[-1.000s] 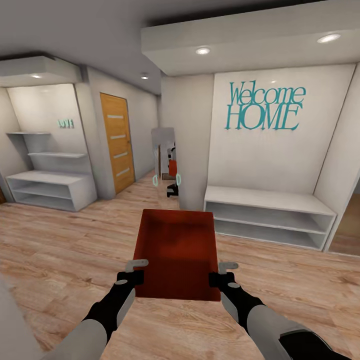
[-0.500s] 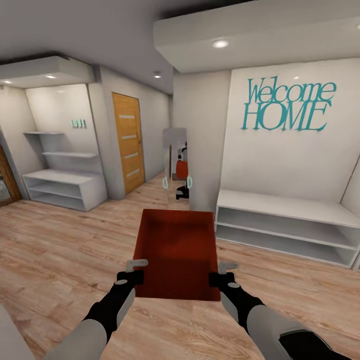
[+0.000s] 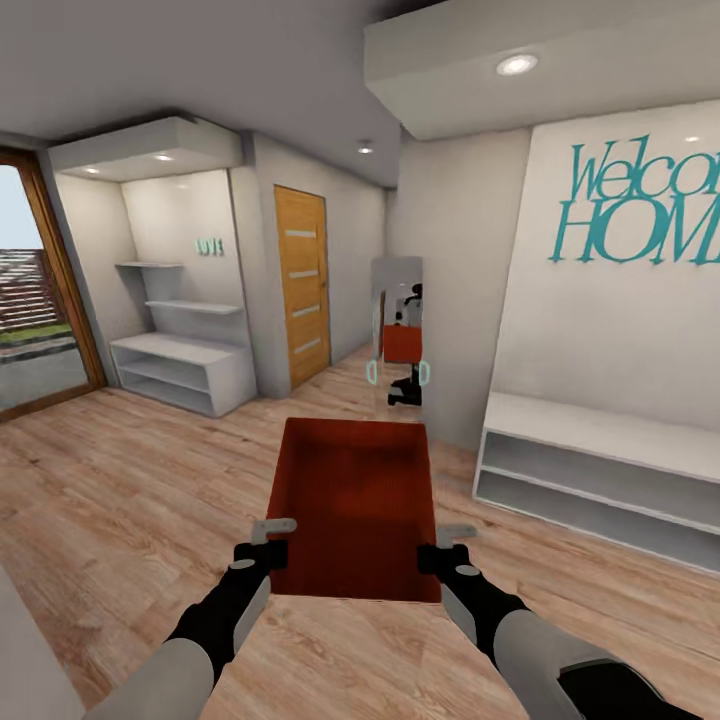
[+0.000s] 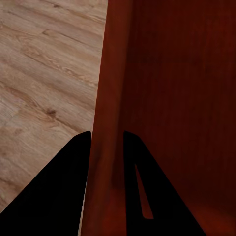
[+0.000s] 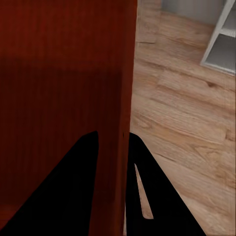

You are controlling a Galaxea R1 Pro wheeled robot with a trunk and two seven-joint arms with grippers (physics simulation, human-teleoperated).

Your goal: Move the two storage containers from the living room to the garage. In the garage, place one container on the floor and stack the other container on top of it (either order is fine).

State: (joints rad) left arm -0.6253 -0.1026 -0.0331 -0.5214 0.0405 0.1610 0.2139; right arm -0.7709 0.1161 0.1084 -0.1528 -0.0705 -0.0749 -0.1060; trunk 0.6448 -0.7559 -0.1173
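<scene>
I carry one orange-red storage container (image 3: pixel 350 490), open side up, in front of me above a light wood-plank floor (image 3: pixel 120 480). My left gripper (image 3: pixel 272 541) is shut on its left wall near the near corner. My right gripper (image 3: pixel 441 546) is shut on the right wall opposite. In the left wrist view the black fingers (image 4: pixel 69 187) pinch the thin wall of the container (image 4: pixel 172 88), with my left gripper (image 4: pixel 105 147) straddling it. The right wrist view shows my right gripper (image 5: pixel 113 147) clamped the same way on the container (image 5: pixel 59 73). The garage is out of view.
A low white shelf bench (image 3: pixel 600 470) stands at the right under a teal "Welcome HOME" sign (image 3: pixel 640 205). A mirror (image 3: pixel 398 330) stands ahead by a wall corner, and a wooden door (image 3: pixel 300 285) lies beyond. White shelves (image 3: pixel 180 365) and a glass door (image 3: pixel 40 300) stand at the left.
The whole view has swung left, so the walls, the sign and the shelves slid right and the glass door came into view. The container and both grippers kept their hold.
</scene>
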